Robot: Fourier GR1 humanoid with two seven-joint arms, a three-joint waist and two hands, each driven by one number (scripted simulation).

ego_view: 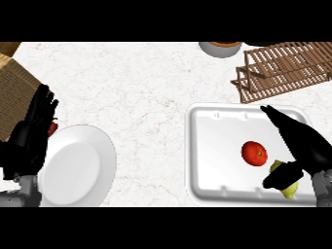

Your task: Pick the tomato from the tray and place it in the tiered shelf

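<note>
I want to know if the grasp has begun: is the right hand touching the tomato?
Apart. In the head view, bare white tray shows between the tomato and the right hand, whose straight fingers lie beside it.

Kitchen setting, viewed steeply from above. The work surface is a pale, marble-patterned counter (154, 87). Domestic kitchenware identifies the place: a white plate (79, 165) at lower left, a white tray (219, 146) holding a tomato (254, 153) and a yellow-green piece of produce (287, 187), a slatted wooden tiered shelf (290, 68) of the dish-rack kind at upper right, and a bowl (220, 47) at the far edge. A woven basket (7, 92) stands at the left margin.
</note>
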